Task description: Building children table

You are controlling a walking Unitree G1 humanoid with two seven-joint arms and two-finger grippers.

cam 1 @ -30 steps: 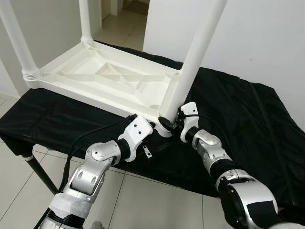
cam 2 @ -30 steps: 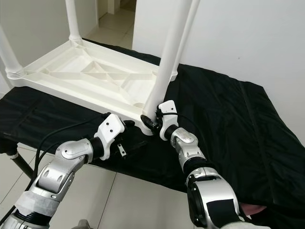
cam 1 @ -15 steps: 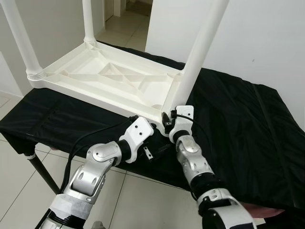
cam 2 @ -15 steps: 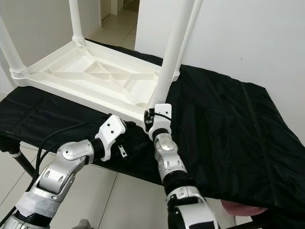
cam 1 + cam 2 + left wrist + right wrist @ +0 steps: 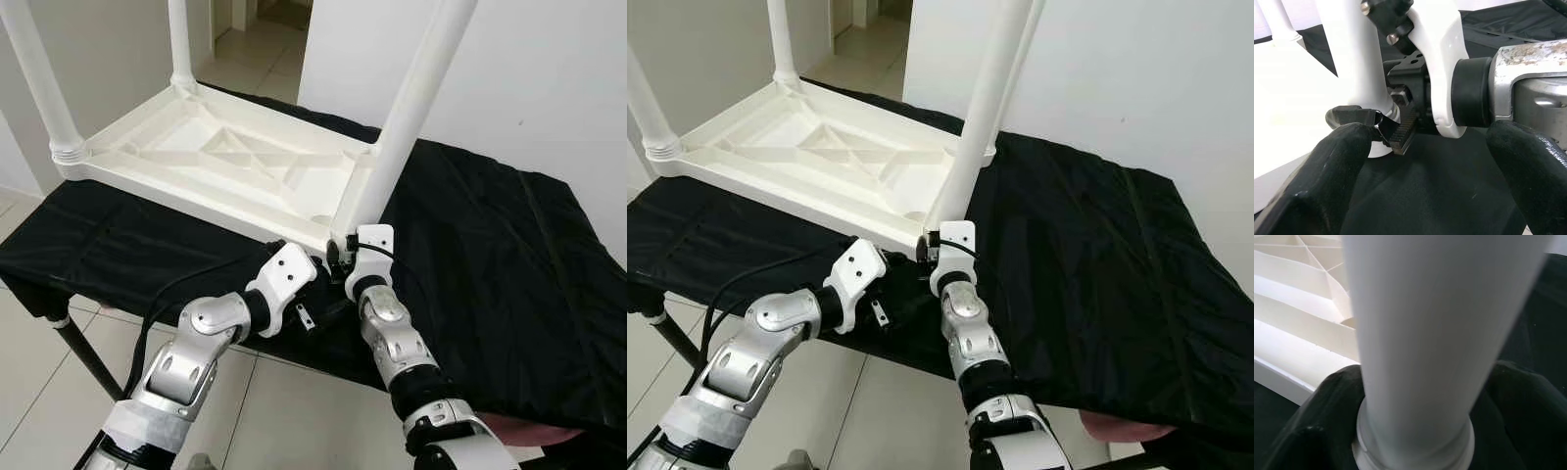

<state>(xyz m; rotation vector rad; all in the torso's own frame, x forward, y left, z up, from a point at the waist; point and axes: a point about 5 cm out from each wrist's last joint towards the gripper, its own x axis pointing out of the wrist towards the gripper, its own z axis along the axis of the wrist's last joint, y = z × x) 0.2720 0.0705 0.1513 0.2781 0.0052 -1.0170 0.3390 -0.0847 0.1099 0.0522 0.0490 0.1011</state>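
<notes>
A white plastic children's table lies upside down on a black cloth-covered bench, its legs pointing up. At the near right corner stands one leg. My right gripper is shut around this leg's base, and in the right wrist view the leg fills the space between the two black fingers. My left gripper hovers just left of that corner, over the cloth. It is open, with fingers wide apart and nothing between them, facing the right wrist and the leg's base.
Two more legs rise at the far left and at the back. The bench's front edge runs just under both wrists, with tiled floor below. A white wall stands behind on the right.
My right forearm has swung from the right to straight in front, and its wrist has turned around the leg's base while still holding it. The left arm has barely moved.
</notes>
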